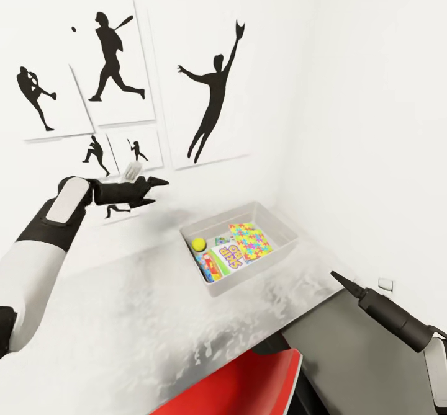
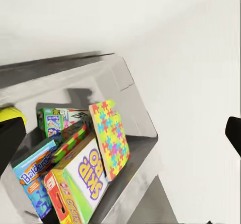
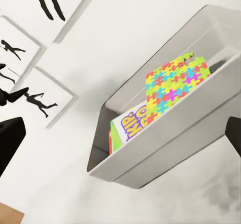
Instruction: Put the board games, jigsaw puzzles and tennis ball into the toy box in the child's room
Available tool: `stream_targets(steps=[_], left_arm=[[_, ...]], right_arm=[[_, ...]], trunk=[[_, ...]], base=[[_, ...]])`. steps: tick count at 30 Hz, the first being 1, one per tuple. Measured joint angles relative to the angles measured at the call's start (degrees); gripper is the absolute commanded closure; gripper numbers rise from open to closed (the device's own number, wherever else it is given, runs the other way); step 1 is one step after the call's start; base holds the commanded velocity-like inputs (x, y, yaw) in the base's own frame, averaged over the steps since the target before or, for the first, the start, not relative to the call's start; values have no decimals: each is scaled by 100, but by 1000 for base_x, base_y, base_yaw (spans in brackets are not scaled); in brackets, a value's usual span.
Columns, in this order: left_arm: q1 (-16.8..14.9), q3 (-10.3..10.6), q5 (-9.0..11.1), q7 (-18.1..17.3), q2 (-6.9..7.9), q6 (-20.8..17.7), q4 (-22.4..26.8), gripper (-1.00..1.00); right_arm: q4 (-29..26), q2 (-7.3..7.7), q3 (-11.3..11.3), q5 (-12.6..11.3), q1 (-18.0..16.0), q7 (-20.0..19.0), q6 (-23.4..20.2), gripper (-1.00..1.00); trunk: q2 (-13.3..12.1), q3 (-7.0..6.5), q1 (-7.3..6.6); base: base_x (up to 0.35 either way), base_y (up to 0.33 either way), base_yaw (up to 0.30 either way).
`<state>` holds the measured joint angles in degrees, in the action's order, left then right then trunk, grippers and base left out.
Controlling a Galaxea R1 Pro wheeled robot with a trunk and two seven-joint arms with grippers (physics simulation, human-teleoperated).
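Toy box (image 1: pixel 282 232) on desk (image 1: pixel 124 316) looks full: puzzle (image 1: pixel 251 240), games, ball (image 1: pixel 198 244). Left gripper (image 1: pixel 152 191) jaws wide, empty; right gripper (image 1: pixel 340 278) jaws: can't tell. Retract clear, verify count

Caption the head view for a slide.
Toy box holding puzzle, games and tennis ball; left gripper raised, empty.
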<state>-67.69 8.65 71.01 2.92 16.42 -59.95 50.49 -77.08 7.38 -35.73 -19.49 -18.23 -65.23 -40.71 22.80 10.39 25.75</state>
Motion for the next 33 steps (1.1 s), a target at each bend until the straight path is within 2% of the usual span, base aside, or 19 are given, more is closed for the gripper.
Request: stream_targets(steps=[3,4,5,6,7,8,9,13,14,17,18,21,22,24,25,28,33], left_arm=[[132,177,413,-359,537,0,8,-100],[321,322,577,-650,837,-1,11,-100],[451,388,687,-829,992,-3,13,-100],[710,479,756,-1278,1232,-2,23,-100],[872,512,810,-1555,1353,-5,33,-100],[1028,537,835,-1846,1460,-5,51,-100],[1345,573,827,-2464,1670,-1,96,-100],[2078,610,817,-3796,2101,1,159,-100],[2429,617,783,-4389,2300,74,174,-100],[3006,625,772,-5175,2568,348,178,-100],[3369,629,751,-5592,2677,651,178,-100],[3926,635,753,-6127,2771,1187,176,-100],[4199,634,747,-6427,2803,1499,179,-100],[4395,638,753,-6711,2847,1707,214,-100],[4516,631,752,-6966,2879,1823,247,-100],[4649,620,744,-7393,2938,1947,261,-100],[4717,613,684,-7672,3004,2012,263,-100]], right_arm=[[0,0,0,0,0,0,3,-100],[0,0,0,0,0,0,4,-100],[0,0,0,0,0,0,4,-100],[0,0,0,0,0,0,4,-100],[0,0,2,0,0,0,5,-100],[0,0,1,1,0,0,5,-100],[0,0,1,4,0,0,5,-100],[0,0,0,7,0,0,5,-100],[0,0,0,7,0,0,5,-100],[0,-4,3,15,0,2,5,-100],[0,-6,5,14,0,2,5,-100],[0,-7,7,11,0,4,5,-100],[-1,-10,8,14,0,5,5,-100],[-4,-9,8,9,-1,6,5,-100],[-5,-12,9,7,-1,7,10,-100],[-7,-16,9,9,-1,8,18,-100],[-8,-23,15,27,-1,12,22,-100]], trunk=[[0,-26,0],[0,-35,0],[0,-44,0],[1,-52,-1],[0,-61,0],[0,-70,-1],[1,-79,-1],[0,-115,-1],[1,-123,-1],[0,-151,-1],[1,-159,-1],[0,-187,-1],[0,-195,-1],[0,-215,-1],[0,-224,-1],[-1,-253,1],[-2,-300,3]], base=[[0,0,-31],[0,0,-16],[0,0,-11],[0,0,-8],[0,0,-7],[0,0,-4],[0,0,-3],[0,0,-2],[0,0,0],[0,0,0],[0,0,0],[0,0,0],[0,0,0],[-5,0,0],[-34,0,0],[-136,0,0],[-272,0,5]])
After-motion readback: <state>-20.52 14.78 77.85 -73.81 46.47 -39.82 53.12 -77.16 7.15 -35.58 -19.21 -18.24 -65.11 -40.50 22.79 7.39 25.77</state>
